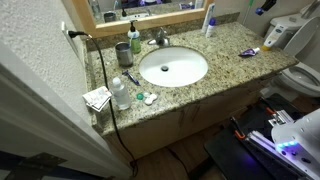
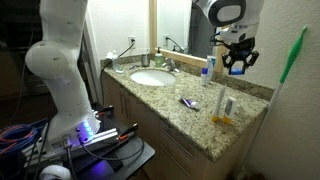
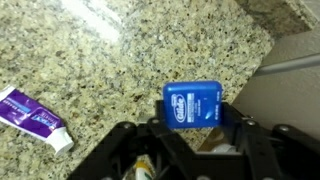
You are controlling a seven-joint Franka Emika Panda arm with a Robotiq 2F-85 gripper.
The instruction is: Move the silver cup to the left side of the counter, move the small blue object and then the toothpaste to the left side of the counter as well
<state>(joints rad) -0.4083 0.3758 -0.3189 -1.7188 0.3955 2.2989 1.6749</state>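
The fingers (image 3: pixel 234 125) pinch the blue box (image 3: pixel 190 103), one on each side. The gripper (image 3: pixel 192 126) holds it up off the counter (image 3: pixel 120 50), over the end close to the wall. The counter is speckled stone, tan and brown. The toothpaste (image 3: pixel 30 115) lies flat on it, off to one side of the box. In an exterior view a white sink (image 1: pixel 173 67) sits in the middle of the counter. The cup (image 1: pixel 122 52) stands beside the sink, next to a green bottle (image 1: pixel 134 38). A tall white tube (image 1: pixel 209 20) stands at the back by the mirror (image 1: pixel 150 8). A black cord (image 1: pixel 108 90) runs down over the counter's edge. A white toilet (image 1: pixel 305 75) is past the counter's other end.
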